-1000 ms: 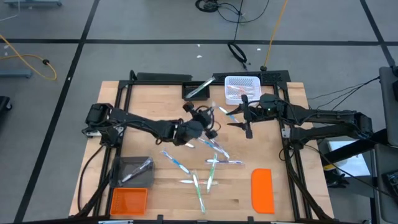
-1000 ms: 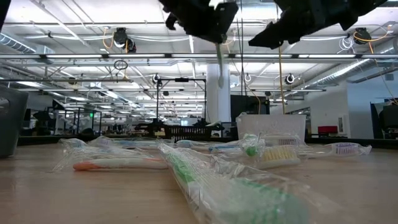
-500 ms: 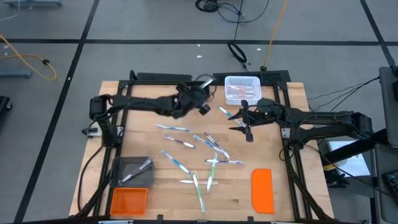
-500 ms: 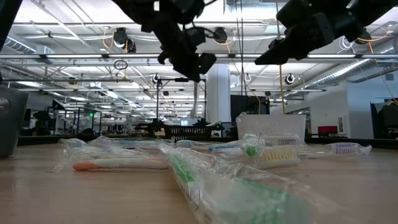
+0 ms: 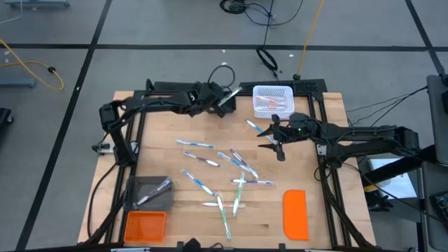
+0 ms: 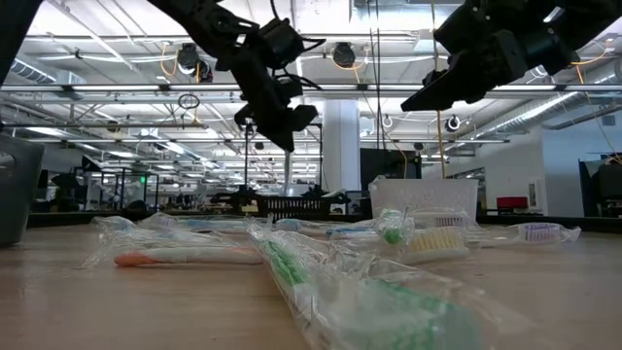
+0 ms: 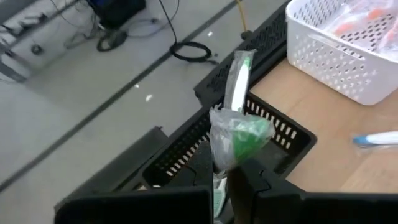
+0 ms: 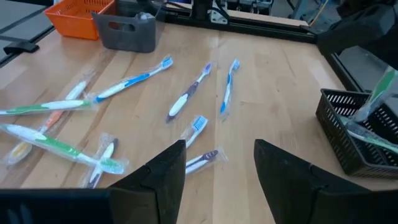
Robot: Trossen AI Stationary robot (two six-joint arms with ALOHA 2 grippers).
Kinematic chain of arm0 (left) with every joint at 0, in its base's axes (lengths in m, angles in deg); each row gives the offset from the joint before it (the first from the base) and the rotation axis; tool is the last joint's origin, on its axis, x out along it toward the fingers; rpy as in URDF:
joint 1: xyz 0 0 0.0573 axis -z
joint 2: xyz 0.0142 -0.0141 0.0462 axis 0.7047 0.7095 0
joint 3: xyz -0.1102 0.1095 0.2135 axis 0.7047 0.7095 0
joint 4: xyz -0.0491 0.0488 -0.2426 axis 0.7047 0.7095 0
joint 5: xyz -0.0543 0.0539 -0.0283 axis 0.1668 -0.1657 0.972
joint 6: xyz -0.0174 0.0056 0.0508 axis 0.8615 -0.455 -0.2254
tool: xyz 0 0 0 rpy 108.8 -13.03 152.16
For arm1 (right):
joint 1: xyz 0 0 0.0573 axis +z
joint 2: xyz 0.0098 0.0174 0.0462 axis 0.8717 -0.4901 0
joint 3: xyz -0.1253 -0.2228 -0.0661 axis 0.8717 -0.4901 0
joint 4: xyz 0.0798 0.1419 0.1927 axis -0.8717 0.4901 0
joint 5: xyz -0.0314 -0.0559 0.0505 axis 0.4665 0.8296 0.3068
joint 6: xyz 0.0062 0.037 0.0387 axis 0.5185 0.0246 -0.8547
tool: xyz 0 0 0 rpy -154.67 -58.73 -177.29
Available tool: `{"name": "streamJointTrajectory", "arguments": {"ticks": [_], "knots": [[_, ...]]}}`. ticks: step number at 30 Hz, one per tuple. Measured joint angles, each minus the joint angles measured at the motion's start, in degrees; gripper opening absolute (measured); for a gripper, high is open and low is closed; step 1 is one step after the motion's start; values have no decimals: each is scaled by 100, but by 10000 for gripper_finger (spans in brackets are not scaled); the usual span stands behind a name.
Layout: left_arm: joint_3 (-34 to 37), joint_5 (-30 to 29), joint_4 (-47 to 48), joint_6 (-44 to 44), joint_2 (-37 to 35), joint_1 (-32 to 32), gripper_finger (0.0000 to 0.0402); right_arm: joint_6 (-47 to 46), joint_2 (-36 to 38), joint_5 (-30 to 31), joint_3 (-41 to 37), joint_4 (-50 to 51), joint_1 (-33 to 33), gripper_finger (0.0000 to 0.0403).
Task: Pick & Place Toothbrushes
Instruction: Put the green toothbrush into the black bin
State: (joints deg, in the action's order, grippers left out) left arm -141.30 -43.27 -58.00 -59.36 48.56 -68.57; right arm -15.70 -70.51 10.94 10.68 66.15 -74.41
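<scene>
Left gripper (image 5: 225,100) at the far edge of the tabletop (image 5: 322,175), over the black mesh basket (image 5: 220,103); jaws clenched on a wrapped green toothbrush (image 7: 238,99) that hangs down from them, above the basket's rim. White basket (image 5: 271,99) just beside to the right, orange-tinted items inside.

Right gripper (image 5: 271,136) raised over the tabletop's right middle, jaws released, nothing between them. One blue toothbrush (image 5: 253,126) lies near it, toward the white basket.

Loose toothbrushes (image 5: 221,175) scattered across the centre, most apart, a few crossing. Front right: flat orange lid (image 5: 295,213) with bare wood around it. Front left: grey bin (image 5: 149,193) and orange basket (image 5: 145,225), side by side near the edge.

Surface is pale wood in a dark frame; grey floor with cables beyond.

Low view: both arms overhead, wrapped brushes close in the foreground, open workshop hall behind. Right wrist view shows another wrapped brush already lying in the black basket.
</scene>
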Motion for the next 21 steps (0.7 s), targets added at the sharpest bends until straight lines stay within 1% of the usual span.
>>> {"name": "streamJointTrajectory", "arguments": {"ticks": [3, 7, 9, 12, 14, 17, 21], "knots": [[0, 63, 180, 16, 0, -145, 8, -5, 0, 2, -10, 1, 0, 180], [-36, 440, 477, 84, 0, -324, 8, -1, 0, 4, -10, -8, 0, 180], [-177, 589, 813, 151, 0, -400, 8, 5, 0, 4, -10, -12, 0, 180], [-415, 628, 1157, 141, -2, -465, 8, 8, 0, 4, -10, -12, 0, 180], [-543, 666, 1276, 141, -2, -484, 8, 8, 0, 4, -10, -12, 0, 180], [-760, 901, 1362, 146, -3, -511, 11, 8, 0, 4, -10, -12, 0, 180], [-811, 1045, 1428, 119, -4, -510, 11, 2, 0, 6, -10, -13, 0, 180]]}}
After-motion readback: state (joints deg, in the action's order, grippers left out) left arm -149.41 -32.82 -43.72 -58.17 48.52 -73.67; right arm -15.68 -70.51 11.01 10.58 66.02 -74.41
